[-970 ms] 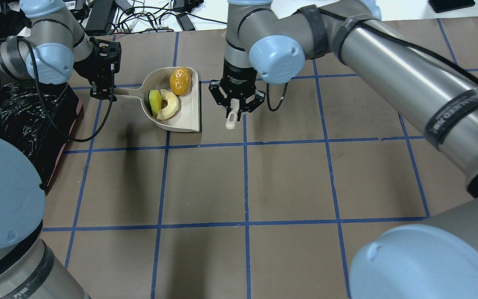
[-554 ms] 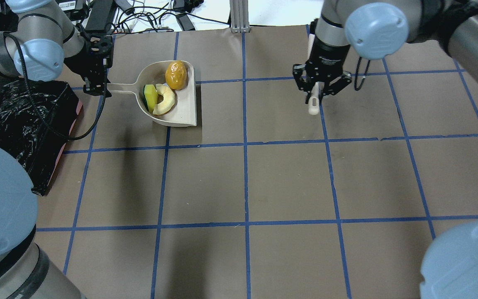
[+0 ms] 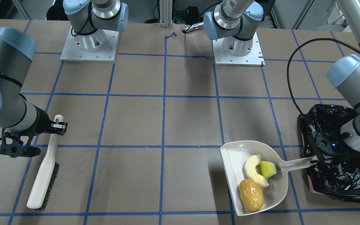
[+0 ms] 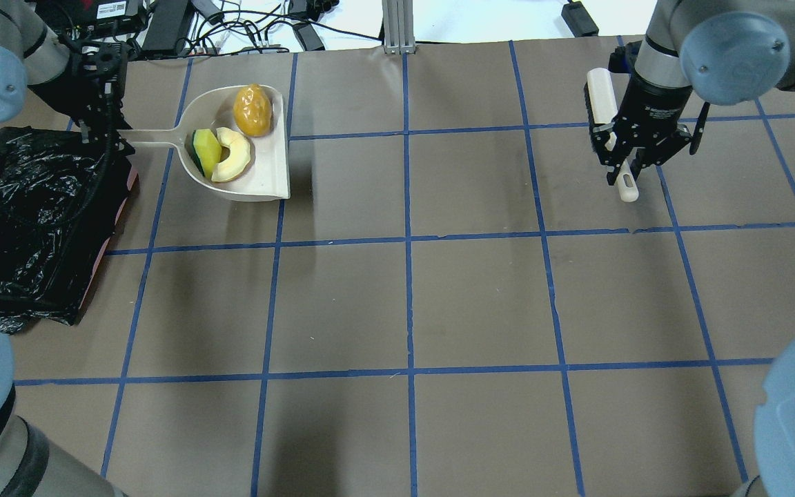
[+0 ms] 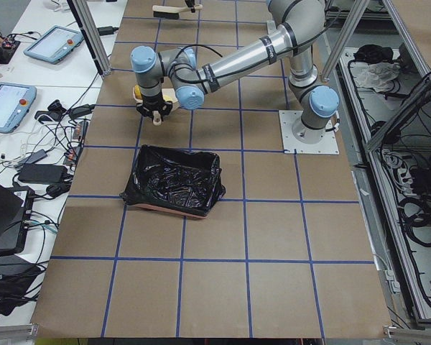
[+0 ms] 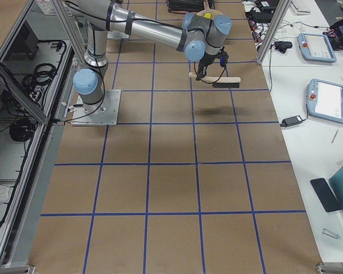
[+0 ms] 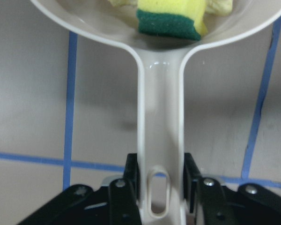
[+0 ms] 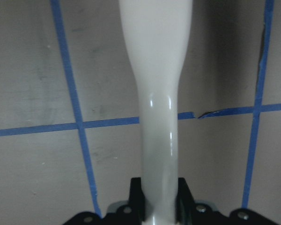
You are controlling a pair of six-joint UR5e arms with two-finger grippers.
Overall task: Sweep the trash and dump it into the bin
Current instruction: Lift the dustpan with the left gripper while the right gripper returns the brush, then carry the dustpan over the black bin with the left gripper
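Trash, three pieces, all in the cream dustpan (image 4: 270, 172): glossy yellow-orange potato-like lump (image 4: 253, 110), dimpled, toward the pan's open lip; pale cream curved wedge (image 4: 234, 160), mid-pan; small yellow-and-green sponge piece (image 4: 205, 152), touching the wedge at the handle end. Dustpan held just beside the bin (image 4: 32, 207) — rectangular, lined with a crinkly glossy black bag, pink edge at its base. Left hand (image 4: 109, 134) clamped on the dustpan handle; right hand (image 4: 624, 172) clamped on the cream handle of a brush (image 4: 603, 93), well apart across the tabletop (image 4: 404, 304). Left wrist view cuts off the pan — only the sponge and a scrap of wedge show. Front view: the left arm covers part of the bin.
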